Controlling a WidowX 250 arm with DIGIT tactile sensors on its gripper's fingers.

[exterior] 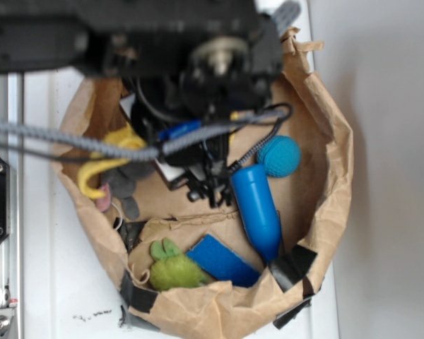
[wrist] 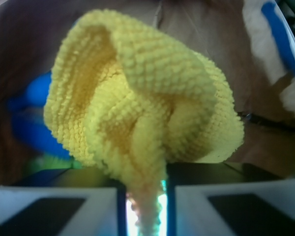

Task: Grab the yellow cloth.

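Note:
The yellow cloth (wrist: 137,98) fills the wrist view as a bunched, fuzzy bundle with floppy folds. A narrow tail of it runs down between the two pads (wrist: 201,209). My gripper (wrist: 145,206) is shut on that tail, with only a thin lit gap on each side of it. In the exterior view the yellow cloth (exterior: 109,152) shows at the left inside the brown paper bag (exterior: 336,141). My black arm (exterior: 198,63) and its cables hang over the bag and hide the fingers there.
Inside the bag lie a grey plush mouse (exterior: 124,182), a blue cylinder (exterior: 258,208), a teal knitted ball (exterior: 279,155), a flat blue block (exterior: 222,260) and a yellow-green plush toy (exterior: 173,270). The bag's crumpled walls stand all around.

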